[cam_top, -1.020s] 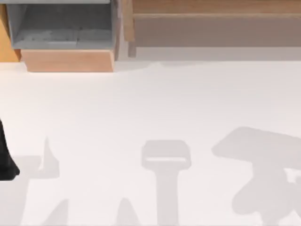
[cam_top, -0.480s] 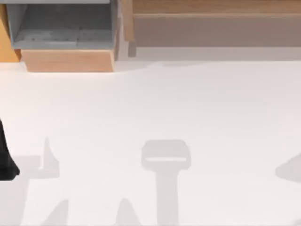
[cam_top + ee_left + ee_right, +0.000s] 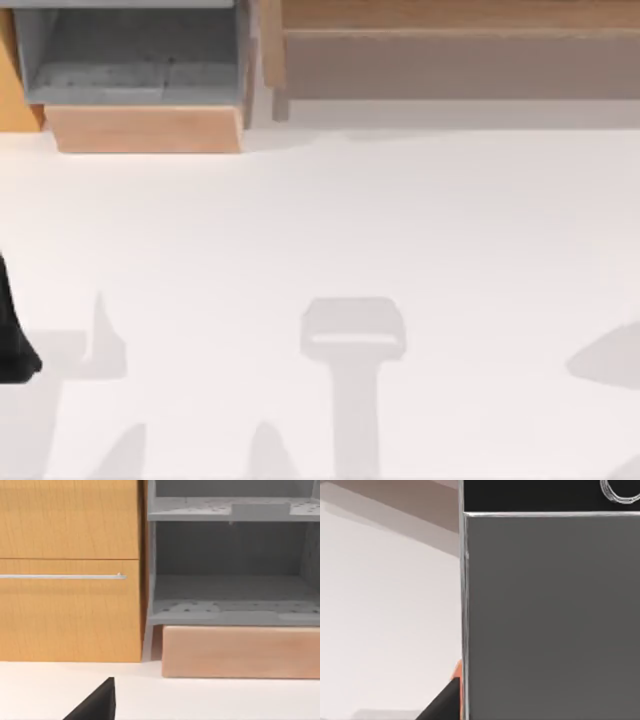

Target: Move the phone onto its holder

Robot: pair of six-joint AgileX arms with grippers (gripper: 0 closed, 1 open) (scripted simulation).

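The phone point(image 3: 550, 615) is very close in the right wrist view: a dark grey screen with a silver-white edge and a black bezel bearing a round ring. It hangs well above the white table point(image 3: 385, 610). My right gripper is shut on the phone, and one dark finger with an orange pad point(image 3: 451, 692) presses against the phone's edge. The holder is out of view. My left arm point(image 3: 12, 340) is parked at the table's left edge. A dark part of its gripper point(image 3: 95, 705) points towards the cabinets.
At the back left, a grey open shelf unit point(image 3: 135, 55) stands on a wooden base point(image 3: 145, 128). An orange-wood cabinet with a drawer handle point(image 3: 65, 576) is next to it. A brown ledge point(image 3: 460, 50) runs along the back right. A grey shadow point(image 3: 610, 355) lies at the right edge.
The large shadow on the right of the table slid off to the right edge, then crept back a little to the left. The left arm has not moved.
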